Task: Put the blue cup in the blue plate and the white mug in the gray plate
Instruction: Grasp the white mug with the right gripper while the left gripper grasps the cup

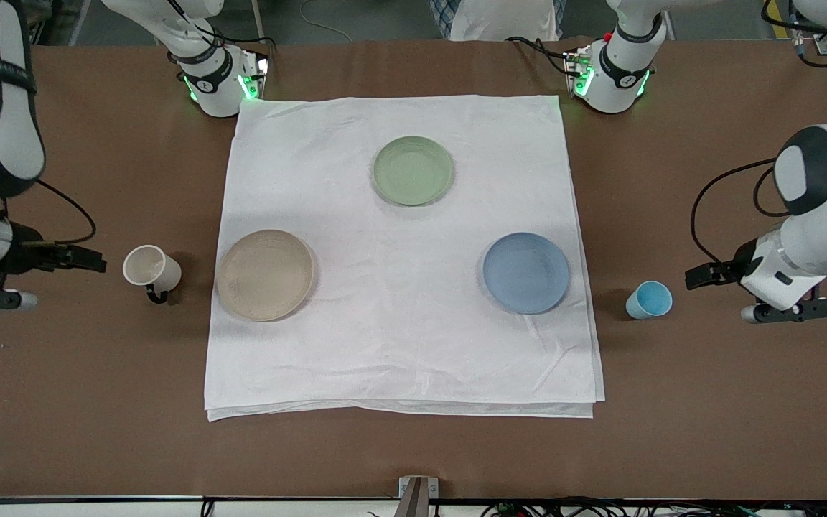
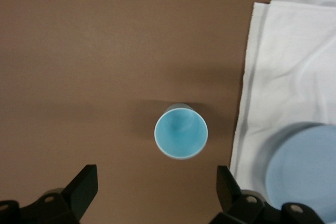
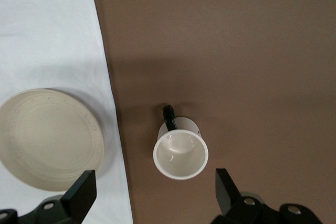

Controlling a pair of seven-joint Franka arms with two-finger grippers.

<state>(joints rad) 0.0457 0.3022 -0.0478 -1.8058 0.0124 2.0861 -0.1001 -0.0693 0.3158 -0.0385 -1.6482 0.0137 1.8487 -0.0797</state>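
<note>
The left gripper [image 2: 153, 192] hangs over the bare brown table [image 1: 708, 402] at the left arm's end, its fingers [image 2: 84, 187] spread wide and touching nothing. The blue cup [image 2: 181, 133] stands upright on the table between them and apart from both, just off the edge of the white cloth [image 1: 399, 345]. The blue plate [image 1: 526, 272] lies on that cloth, near the cup.

The right gripper [image 3: 152, 195] is over the table at the right arm's end, fingers [image 3: 81, 192] also wide apart and empty. The white mug [image 3: 180, 152] stands upright, clear of both fingers, beside the gray plate [image 1: 265, 274] on the cloth. A green plate [image 1: 413, 170] sits farther from the front camera
</note>
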